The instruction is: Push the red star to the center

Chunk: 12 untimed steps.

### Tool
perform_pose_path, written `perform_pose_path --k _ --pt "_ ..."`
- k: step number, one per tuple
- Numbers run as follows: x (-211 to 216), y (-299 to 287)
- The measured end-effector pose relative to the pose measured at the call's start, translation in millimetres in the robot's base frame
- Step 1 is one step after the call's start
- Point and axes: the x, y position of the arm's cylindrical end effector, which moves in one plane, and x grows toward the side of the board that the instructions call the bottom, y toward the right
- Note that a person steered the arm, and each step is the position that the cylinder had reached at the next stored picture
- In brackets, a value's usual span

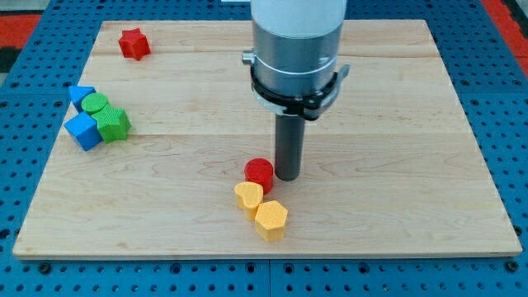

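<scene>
While my tip (286, 176) (plain rod, no claw to open/close) sits just beside red cylinder (259, 172), red star (134, 43) is far at view's top-left, so careless sweep may drag wrong block w/ it.

A pale wooden worktop (396, 124) fills most of the view. It is a rectangular board with light grain running left to right, and faint seams cross it, one near the far edge and one around the middle. Its near edge shows as a thin lighter strip. Under and around the worktop lies a blue pegboard (25, 91), a surface with regular rows of small dark holes, showing on the left, on the right and along the near side. At the far corners a bit of red (503, 10) appears beyond the pegboard. The light is even and soft, with only short shadows.
</scene>
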Motion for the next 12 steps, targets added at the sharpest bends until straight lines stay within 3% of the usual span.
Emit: perform_pose_path --k 1,2,6,7,9,10,12 --pt "-5.3 2.4" --pt "-78.2 22.6" --pt "-291.8 -123.5" --pt "-318.8 -162.9" --pt "-318.3 -244.6" --pt "-296.9 -259.5" --pt "-248.3 -204.2"
